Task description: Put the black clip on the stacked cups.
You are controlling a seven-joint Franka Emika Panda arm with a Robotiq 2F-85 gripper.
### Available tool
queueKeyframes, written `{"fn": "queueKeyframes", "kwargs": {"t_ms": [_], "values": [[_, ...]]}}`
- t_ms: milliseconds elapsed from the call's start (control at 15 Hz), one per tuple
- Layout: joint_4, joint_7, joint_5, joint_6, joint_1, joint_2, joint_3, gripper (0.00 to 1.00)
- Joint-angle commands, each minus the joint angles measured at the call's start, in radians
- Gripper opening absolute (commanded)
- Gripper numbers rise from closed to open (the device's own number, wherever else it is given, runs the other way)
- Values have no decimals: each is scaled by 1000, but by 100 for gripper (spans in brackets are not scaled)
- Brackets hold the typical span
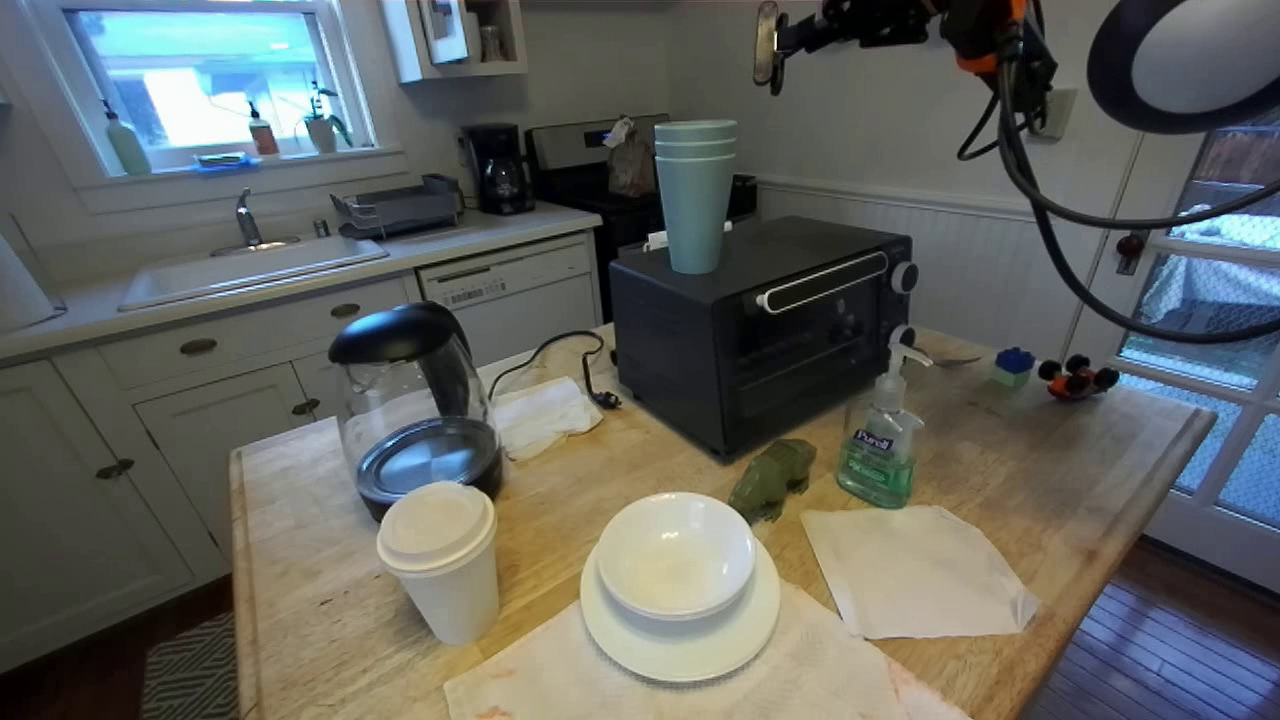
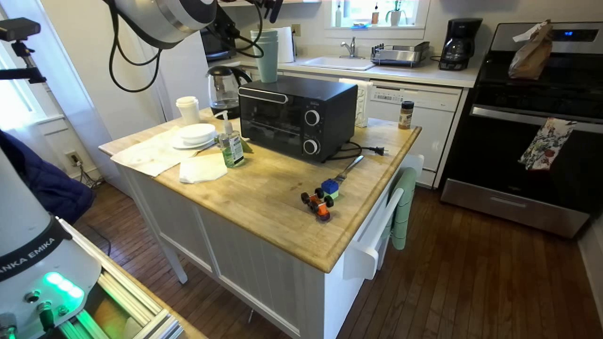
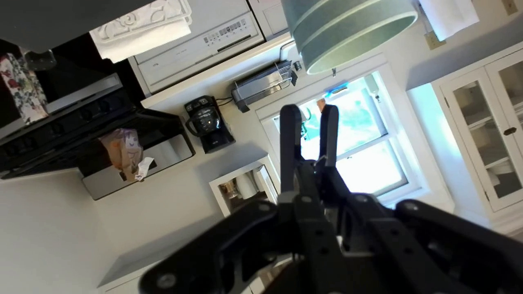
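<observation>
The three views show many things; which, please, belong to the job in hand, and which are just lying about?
For the job:
stacked cups
gripper
black clip (I cannot make it out)

Just lying about:
sanitizer bottle
bowl and plate
green figurine
lidded white cup
toy car
fork

- Table (image 2: 273, 183): light wood top, white base.
- Toaster oven (image 1: 760, 330): black, takes the most room.
- Kettle (image 1: 430, 440): glass and black, upright; lidded white cup (image 1: 440, 570) upright just beside it.
- Crumpled napkin (image 1: 545, 418): near kettle; plug (image 1: 606, 400) on a black cord just beside.
- White sheet (image 1: 830, 655): a few orange-ish stains; cloth or paper, can't tell.
- Flat white napkin (image 1: 920, 570): sanitizer bottle (image 1: 880, 465) upright at its edge, contact unclear.
- Green animal figure (image 1: 775, 478): near bottle.
- Second plug (image 2: 377, 150): black cord, knob end of oven.
- Fork (image 2: 348, 170): one end near blue-and-green block (image 2: 330, 187).
- Toy car (image 2: 318, 203): orange, black wheels, just beside block.
- Spice jar (image 2: 405, 115): upright near a table corner.
- White scrolled holder (image 2: 362, 103): behind oven.
</observation>
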Motion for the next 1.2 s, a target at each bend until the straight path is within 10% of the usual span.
{"fn": "queueKeyframes", "kwargs": {"t_ms": [0, 1133], "values": [[-17, -152, 151, 10, -8, 7, 47, 3], [-42, -487, 493, 62, -5, 35, 189, 3]]}}
